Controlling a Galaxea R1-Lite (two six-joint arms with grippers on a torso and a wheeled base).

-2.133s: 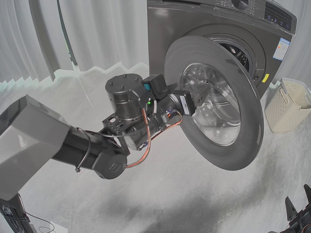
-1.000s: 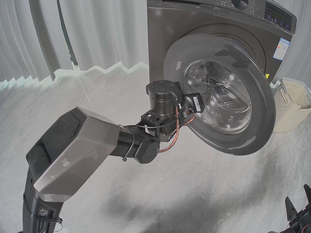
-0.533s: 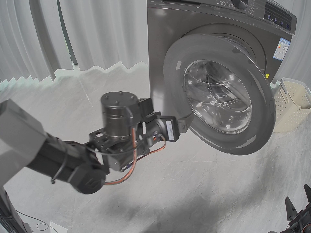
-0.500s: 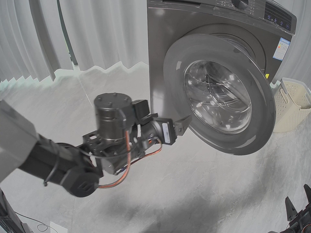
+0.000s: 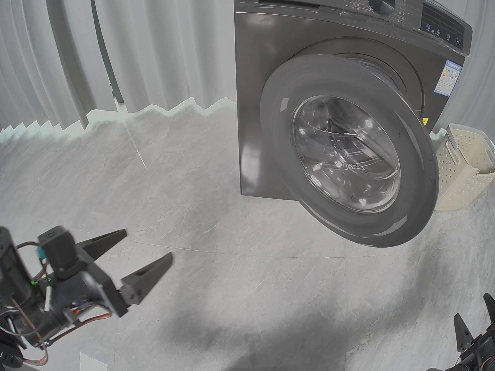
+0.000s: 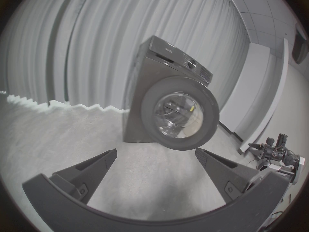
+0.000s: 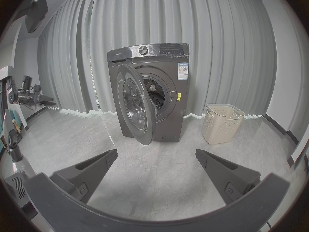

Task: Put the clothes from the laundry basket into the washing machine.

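Hanging low on my left side, my left pincer (image 5: 147,243) is spread wide and holds nothing. Its two dark fingers (image 5: 103,240) point out over the gray floor (image 5: 232,294). It is well apart from the washing machine (image 5: 268,78).

Far behind it, long white curtains (image 5: 103,42) hang down to the floor.

Next comes the washing machine, big and gray, standing in front of the curtains. Its round door (image 5: 281,130) has a glass middle. The door is swung part way out, so it is not shut. From my right wrist I can look past the door into the round hole. A dark thing (image 7: 156,99) lies in there, but I cannot tell what it is.

Just to the right of the machine stands the laundry basket (image 5: 464,173). It is cream with lots of little holes, and it sits upright on the floor. I cannot tell what is inside it.

Low on my right side is my right pincer (image 5: 472,313). It is spread wide too and grips nothing. It is well apart from the basket.
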